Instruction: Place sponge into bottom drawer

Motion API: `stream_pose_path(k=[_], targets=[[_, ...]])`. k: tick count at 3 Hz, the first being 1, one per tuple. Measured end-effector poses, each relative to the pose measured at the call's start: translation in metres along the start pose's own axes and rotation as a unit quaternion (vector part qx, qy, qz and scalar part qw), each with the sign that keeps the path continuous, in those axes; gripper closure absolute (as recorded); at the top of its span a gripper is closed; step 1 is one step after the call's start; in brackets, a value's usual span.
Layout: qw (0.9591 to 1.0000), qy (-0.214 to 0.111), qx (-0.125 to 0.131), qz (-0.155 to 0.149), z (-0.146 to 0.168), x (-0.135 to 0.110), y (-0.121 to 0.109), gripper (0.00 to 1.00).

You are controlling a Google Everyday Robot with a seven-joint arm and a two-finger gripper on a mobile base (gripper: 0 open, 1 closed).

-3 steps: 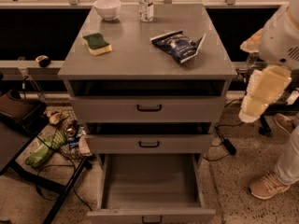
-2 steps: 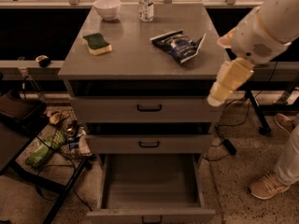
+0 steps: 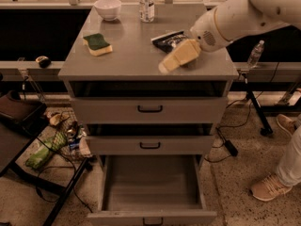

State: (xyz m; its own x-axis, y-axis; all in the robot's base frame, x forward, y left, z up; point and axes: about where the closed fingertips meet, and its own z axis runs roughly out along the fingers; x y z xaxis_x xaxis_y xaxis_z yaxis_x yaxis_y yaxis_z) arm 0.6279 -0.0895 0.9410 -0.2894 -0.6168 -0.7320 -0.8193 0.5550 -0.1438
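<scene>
The sponge [image 3: 97,44], dark green on top over pale yellow foam, lies on the grey cabinet top [image 3: 136,55] at the left. The bottom drawer [image 3: 150,185] is pulled out and its plain grey interior shows nothing in it. My gripper [image 3: 165,68] reaches in from the right on a white arm [image 3: 235,18], over the middle right of the cabinet top, well to the right of the sponge. It holds nothing that I can see.
A dark blue snack bag [image 3: 170,39] lies under the arm. A white bowl [image 3: 107,8] and a bottle [image 3: 146,1] stand at the back. Two upper drawers [image 3: 149,109] are closed. Clutter [image 3: 56,142] and cables lie on the floor left. A person's leg and shoe [image 3: 275,185] stand right.
My arm has swung left from beside the cabinet's right side to above its top. The gripper now hovers over the middle right of the top. The sponge has not moved.
</scene>
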Motion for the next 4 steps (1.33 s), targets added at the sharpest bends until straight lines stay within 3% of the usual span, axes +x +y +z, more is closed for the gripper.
stream_pose_path(k=[1, 2, 4], targets=[[0.9982, -0.035, 0.036, 0.033, 0.034, -0.054, 0.0, 0.0], [0.9949, -0.084, 0.035, 0.044, 0.073, -0.119, 0.016, 0.0], [0.994, -0.094, 0.032, 0.045, 0.083, -0.122, 0.014, 0.0]])
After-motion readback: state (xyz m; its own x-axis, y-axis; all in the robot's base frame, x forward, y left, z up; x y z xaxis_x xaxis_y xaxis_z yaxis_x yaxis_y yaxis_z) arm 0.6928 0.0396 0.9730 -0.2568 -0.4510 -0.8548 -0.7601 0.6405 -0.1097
